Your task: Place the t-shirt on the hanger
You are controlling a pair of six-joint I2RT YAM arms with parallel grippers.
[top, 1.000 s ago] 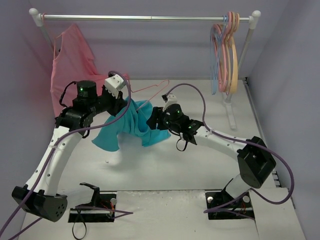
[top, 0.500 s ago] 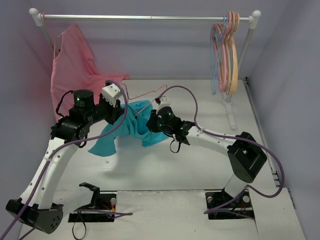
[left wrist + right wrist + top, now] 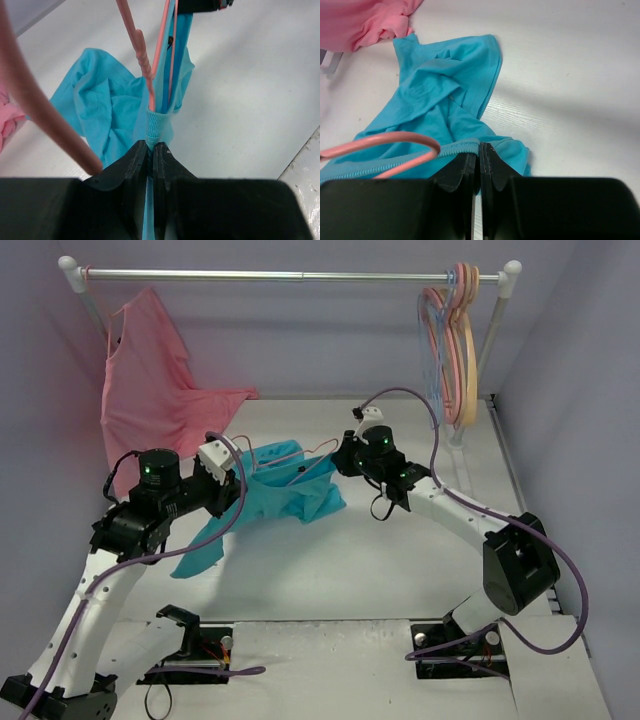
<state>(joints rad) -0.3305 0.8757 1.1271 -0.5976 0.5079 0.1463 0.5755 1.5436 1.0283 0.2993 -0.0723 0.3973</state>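
Observation:
The teal t-shirt [image 3: 290,490] hangs stretched between my two grippers above the table, one sleeve trailing down to the left [image 3: 200,550]. My left gripper [image 3: 238,478] is shut on the ribbed neck band [image 3: 156,127]. My right gripper [image 3: 338,462] is shut on the neck band's other side [image 3: 465,146]. The thin pink wire hanger [image 3: 300,453] sits in the neck opening between them. Its twisted stem [image 3: 142,55] runs down into the collar. One shoulder end curves just left of the right fingers [image 3: 492,160].
A larger pink garment [image 3: 150,380] hangs from the left end of the metal rail [image 3: 300,276]. Several spare hangers [image 3: 450,350] hang at the rail's right end. The rack's white foot [image 3: 463,470] lies on the table at the right.
My right gripper has shut on the collar and moved right and away, pulling the shirt taut. The left arm has drawn back toward the near left, still holding the neck band.

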